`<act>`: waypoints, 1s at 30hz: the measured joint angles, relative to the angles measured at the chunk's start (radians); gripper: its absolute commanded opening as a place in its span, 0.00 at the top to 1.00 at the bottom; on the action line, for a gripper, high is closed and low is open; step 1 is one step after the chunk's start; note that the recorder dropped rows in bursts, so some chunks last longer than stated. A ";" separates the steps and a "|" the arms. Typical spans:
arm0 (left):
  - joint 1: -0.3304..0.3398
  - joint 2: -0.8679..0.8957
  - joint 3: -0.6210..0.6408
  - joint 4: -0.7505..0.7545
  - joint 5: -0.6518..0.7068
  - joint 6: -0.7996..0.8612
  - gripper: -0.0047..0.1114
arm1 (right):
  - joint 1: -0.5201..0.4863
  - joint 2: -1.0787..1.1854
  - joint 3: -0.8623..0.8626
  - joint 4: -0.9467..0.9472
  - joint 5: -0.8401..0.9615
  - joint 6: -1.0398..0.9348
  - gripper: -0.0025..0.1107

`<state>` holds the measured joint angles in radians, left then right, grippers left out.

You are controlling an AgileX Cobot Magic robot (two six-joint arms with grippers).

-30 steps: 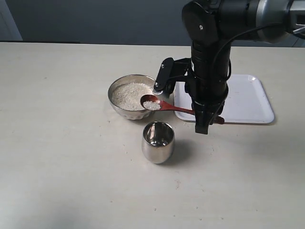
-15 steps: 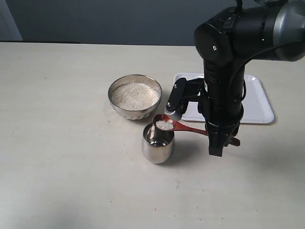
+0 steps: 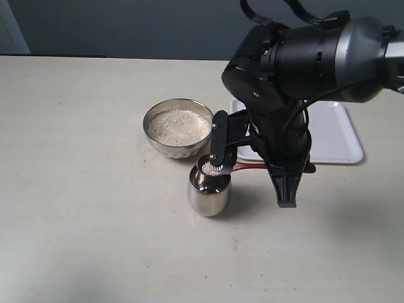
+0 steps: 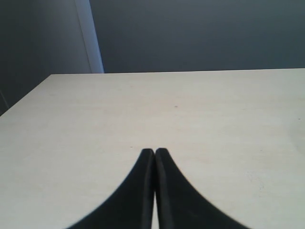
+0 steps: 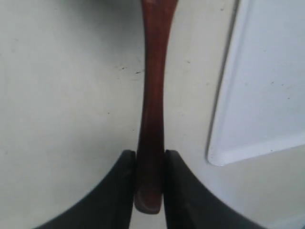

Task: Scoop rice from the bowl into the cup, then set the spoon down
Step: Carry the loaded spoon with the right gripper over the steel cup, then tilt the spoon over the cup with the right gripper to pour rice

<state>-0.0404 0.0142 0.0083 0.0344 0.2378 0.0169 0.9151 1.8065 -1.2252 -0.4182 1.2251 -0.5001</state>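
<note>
Pinching the tail end of the slim, glossy reddish-brown wooden spoon point(image 5: 151, 95), the right gripper point(image 5: 149, 160) has its two black jaws pressed flat against either side of the handle, which runs straight out from them. In the exterior view the spoon's small oval head sits at the mouth of the small shiny steel cup point(image 3: 209, 192), partly hidden behind a black part of the wrist; a few pale grains show there, but whether they are spilling cannot be told. The step in hand looks like the pour. The next move likely calls for a roll of the wrist to tip the head over while holding it above the cup's narrow opening. The rest of the fine white rice point(image 3: 178, 125) lies in the wide round metal bowl point(image 3: 173, 150) just behind the cup. The right arm hangs wrist-down, its bulky black body reaching in over the near corner of the flat white tray point(image 3: 334, 136). The left gripper point(image 4: 155, 153) has its jaws pressed together on nothing, low over the pale table point(image 4: 143, 109), well away from the work.
</note>
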 measured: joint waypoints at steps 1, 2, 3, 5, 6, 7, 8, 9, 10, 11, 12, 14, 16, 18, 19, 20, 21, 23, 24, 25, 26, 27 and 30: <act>0.000 0.000 0.000 0.000 0.000 0.000 0.96 | 0.006 0.000 0.000 -0.016 0.000 0.006 0.98; 0.000 0.000 0.000 0.000 0.000 0.000 0.96 | 0.014 0.000 0.000 -0.036 0.000 0.012 0.98; 0.000 0.000 0.000 0.000 0.000 0.000 0.96 | 0.019 0.000 0.000 -0.046 0.000 0.015 0.98; 0.000 0.000 0.000 0.000 0.000 0.000 0.96 | 0.029 0.000 0.000 -0.062 0.000 0.018 0.98; 0.000 0.000 0.000 0.000 0.000 0.000 0.96 | 0.033 0.000 0.000 -0.067 0.000 0.022 0.98; 0.000 0.000 0.000 0.000 0.000 0.000 0.96 | 0.037 0.000 0.000 -0.071 0.000 0.022 0.98; 0.000 0.000 0.000 0.000 0.000 0.000 0.96 | 0.042 0.000 0.000 -0.079 0.000 0.024 0.98; 0.000 0.000 0.000 0.000 0.000 0.000 0.96 | 0.046 0.000 0.000 -0.087 0.000 0.025 0.98; 0.000 0.000 0.000 0.000 0.000 0.000 0.96 | 0.048 0.000 0.000 -0.093 0.000 0.025 0.98; 0.000 0.000 0.000 0.000 0.000 0.000 0.96 | 0.048 0.000 0.000 -0.095 0.000 0.027 0.98; 0.000 0.000 0.000 0.000 0.000 0.000 0.96 | 0.050 0.000 0.000 -0.097 0.000 0.027 0.98; 0.000 0.000 0.000 0.000 0.000 0.000 0.96 | 0.050 0.000 0.000 -0.102 0.000 0.032 0.98; 0.000 0.000 0.000 0.000 0.000 0.000 0.96 | 0.050 0.000 0.000 -0.112 0.000 0.049 0.98; 0.000 0.000 0.000 0.000 0.000 0.000 0.96 | 0.051 0.000 0.000 -0.132 0.000 0.062 0.98; 0.000 0.000 0.000 0.000 0.000 0.000 0.96 | 0.051 0.000 0.000 -0.143 0.000 0.064 0.98; 0.000 0.000 0.000 0.000 0.000 0.000 0.96 | 0.051 0.000 0.000 -0.147 0.000 0.066 0.98; 0.000 0.000 0.000 0.000 0.000 0.000 0.96 | 0.051 0.000 0.000 -0.148 0.000 0.068 0.98; 0.000 0.000 0.000 0.000 0.000 0.000 0.96 | 0.051 0.000 0.000 -0.148 0.000 0.072 0.98; 0.000 0.000 0.000 0.000 0.000 0.000 0.96 | 0.051 0.000 0.000 -0.148 0.000 0.072 0.98; 0.000 0.000 0.000 0.000 0.000 0.000 0.96 | 0.051 0.000 0.000 -0.148 0.000 0.072 0.98; 0.000 0.000 0.000 0.000 0.000 0.000 0.96 | 0.051 0.000 0.000 -0.148 0.000 0.072 0.98; 0.000 0.000 0.000 0.000 0.000 0.000 0.96 | 0.051 0.000 0.000 -0.148 0.000 0.072 0.98; 0.000 0.000 0.000 0.000 0.000 0.000 0.96 | 0.051 0.000 0.000 -0.144 0.000 0.072 0.98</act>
<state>-0.0404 0.0142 0.0083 0.0344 0.2378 0.0169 0.9659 1.8065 -1.2252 -0.5627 1.2251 -0.4283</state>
